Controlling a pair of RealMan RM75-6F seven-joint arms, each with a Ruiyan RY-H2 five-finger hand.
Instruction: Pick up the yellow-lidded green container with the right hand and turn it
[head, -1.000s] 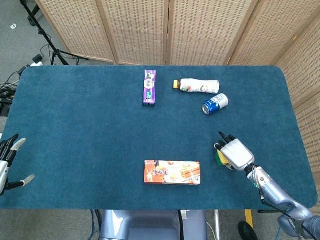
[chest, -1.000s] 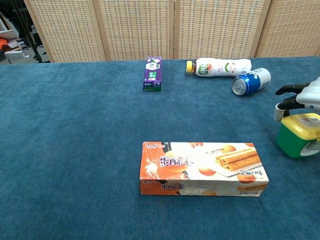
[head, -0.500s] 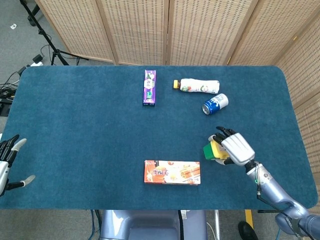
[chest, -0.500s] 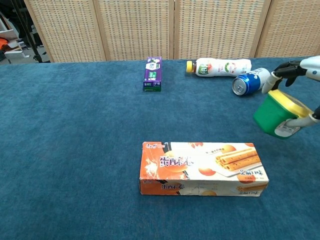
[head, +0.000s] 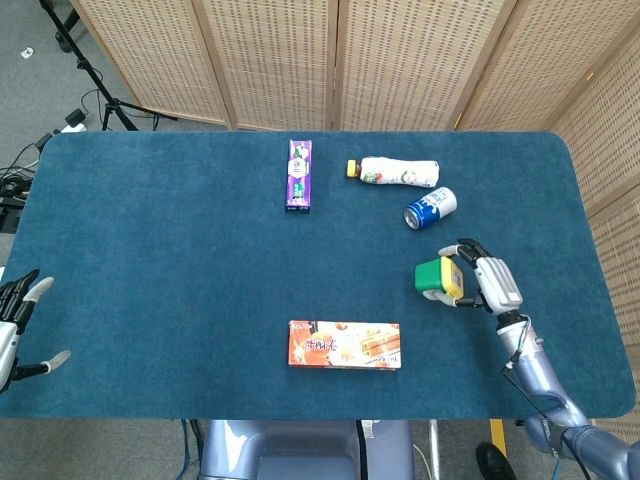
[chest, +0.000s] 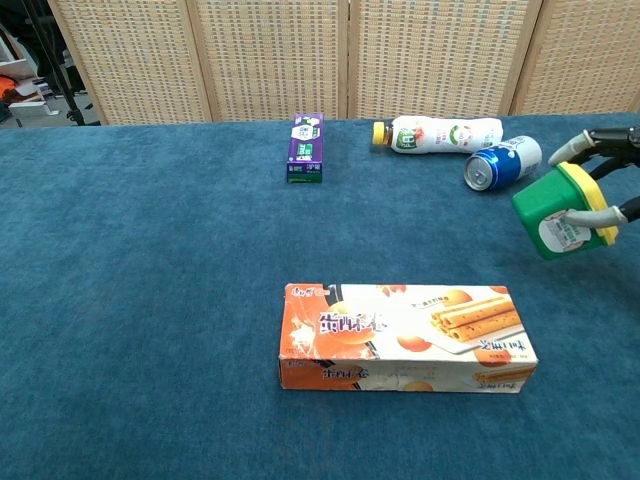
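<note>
Green container (head: 437, 278) (tipped sideways) is grasped aloft by the right robot hand (head: 492, 283) over the table's (head: 150, 250) right half.

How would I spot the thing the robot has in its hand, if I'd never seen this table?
Start at the blue table and look to its right side, just in front of the blue can lying there. The right hand holds a small green container with a yellow lid, tipped on its side. It is the only green item and the only one off the cloth.
</note>
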